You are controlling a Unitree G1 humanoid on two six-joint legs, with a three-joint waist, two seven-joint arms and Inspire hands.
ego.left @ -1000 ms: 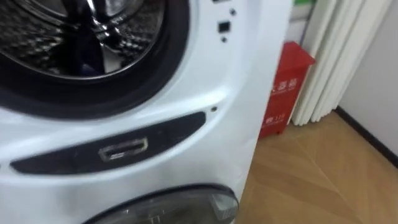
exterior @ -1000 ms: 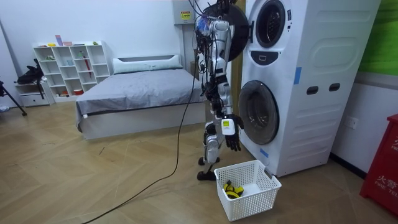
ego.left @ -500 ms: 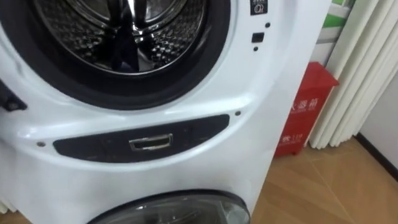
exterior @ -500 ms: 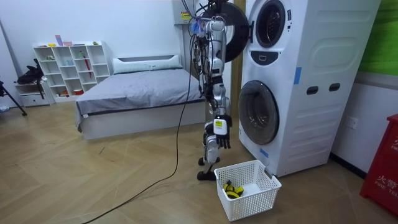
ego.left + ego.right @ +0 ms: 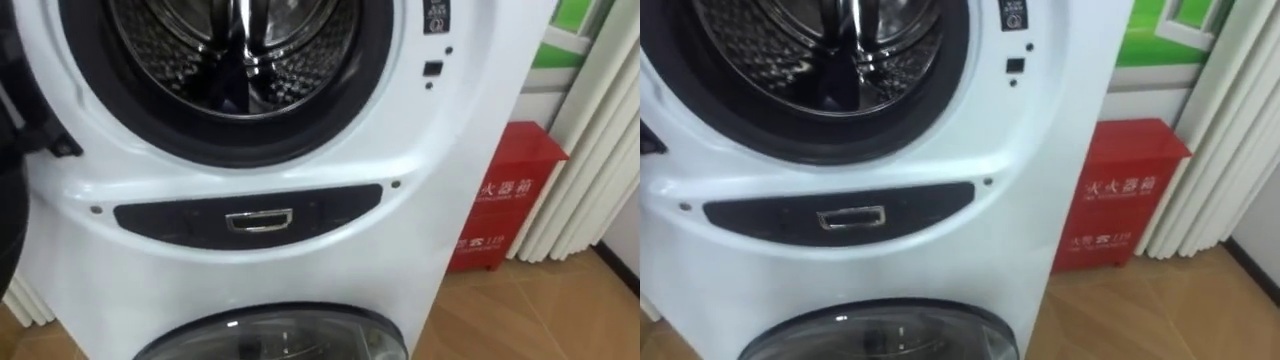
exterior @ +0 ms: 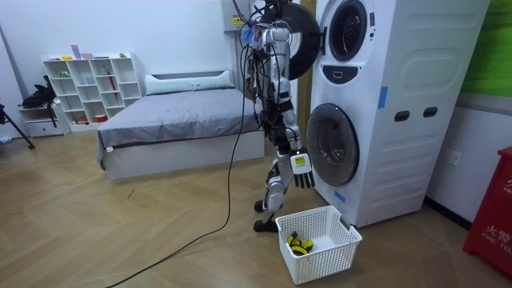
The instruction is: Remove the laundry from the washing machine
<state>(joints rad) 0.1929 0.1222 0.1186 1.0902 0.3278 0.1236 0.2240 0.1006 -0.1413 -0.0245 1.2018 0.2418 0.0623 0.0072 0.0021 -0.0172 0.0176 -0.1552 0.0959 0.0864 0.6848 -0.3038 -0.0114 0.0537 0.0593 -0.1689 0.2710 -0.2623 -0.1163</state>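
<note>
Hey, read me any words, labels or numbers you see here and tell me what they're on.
red cabinet: white characters, two rows, too blurred to read.
dark label on the washing machine, beside the drum opening: too small to read.
silver badge on its dark panel: nothing legible.

Glossy white washing machine (image 5: pixel 440 150), shiny perforated metal drum (image 5: pixel 200 60), seemingly wooden floor (image 5: pixel 560 310).
</note>
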